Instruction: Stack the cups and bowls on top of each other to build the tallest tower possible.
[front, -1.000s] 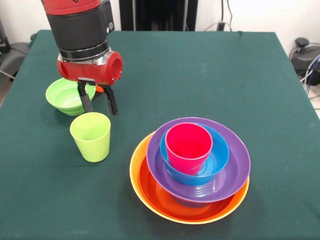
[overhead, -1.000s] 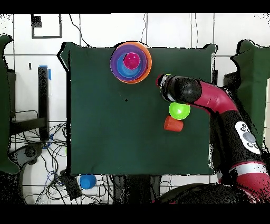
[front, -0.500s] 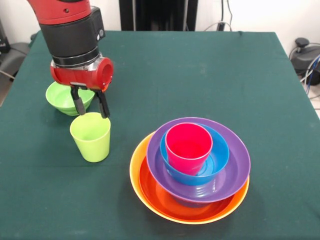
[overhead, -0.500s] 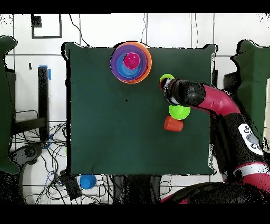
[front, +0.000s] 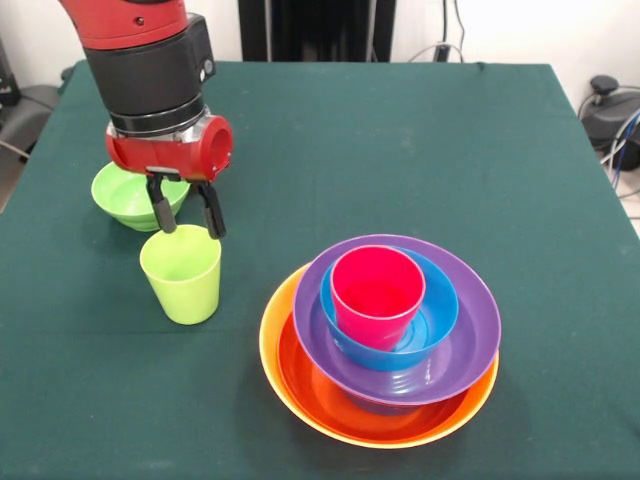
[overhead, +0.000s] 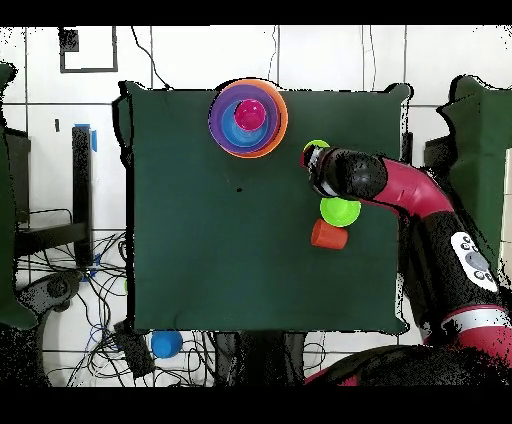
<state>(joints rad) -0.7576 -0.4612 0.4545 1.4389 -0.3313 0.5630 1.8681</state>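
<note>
My gripper is open, its two black fingers hanging just above the far rim of the upright lime green cup. The small green bowl sits right behind it. The tower stands at the front: a yellow-orange bowl as base, then a red-orange bowl, a purple bowl, a blue bowl and the pinkish red cup on top. From overhead, the tower is at the table's far edge, and the arm covers most of the lime cup. The orange cup lies beside the green bowl.
The green table carries nothing else in the front view. In the overhead view a small blue bowl lies off the table among cables, and the arm reaches in along the right side.
The gripper has stayed over the lime cup's far rim and dropped slightly. It stays open. The cups and bowls have not moved.
</note>
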